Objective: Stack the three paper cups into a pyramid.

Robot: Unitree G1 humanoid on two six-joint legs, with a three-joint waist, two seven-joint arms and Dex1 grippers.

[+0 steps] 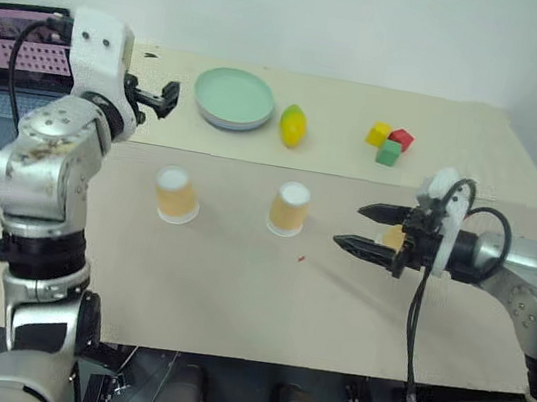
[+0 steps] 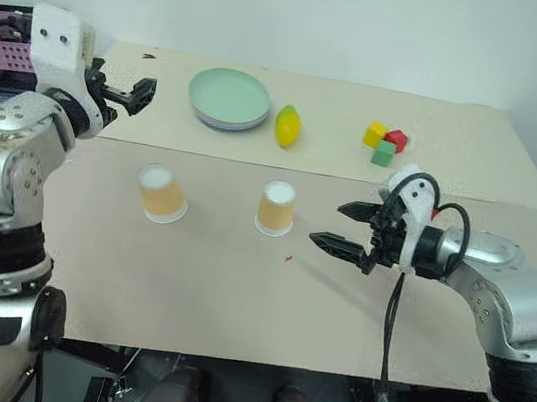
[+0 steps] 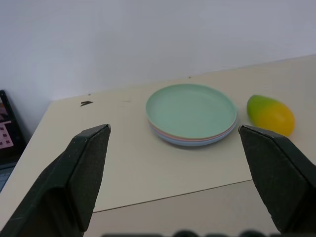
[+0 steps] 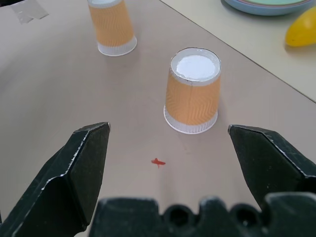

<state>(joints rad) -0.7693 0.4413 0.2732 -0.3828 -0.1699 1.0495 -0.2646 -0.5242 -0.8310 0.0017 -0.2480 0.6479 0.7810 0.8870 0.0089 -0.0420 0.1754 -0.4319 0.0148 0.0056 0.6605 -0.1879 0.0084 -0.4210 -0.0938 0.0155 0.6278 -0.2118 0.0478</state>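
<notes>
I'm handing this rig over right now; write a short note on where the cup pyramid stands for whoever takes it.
Left gripper: open, empty, raised near the green plate.
Right gripper: open, empty, pointing at the nearer cup.
Second cup stands apart, further left; both upside down on the table.
A third cup seems to sit behind the right gripper's fingers.
Done: nothing stacked.
Left: bring two cups together, set the third on top.

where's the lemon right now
In the left eye view the lemon lies at the far side of the table, just right of the green plate and left of the coloured blocks.
</notes>
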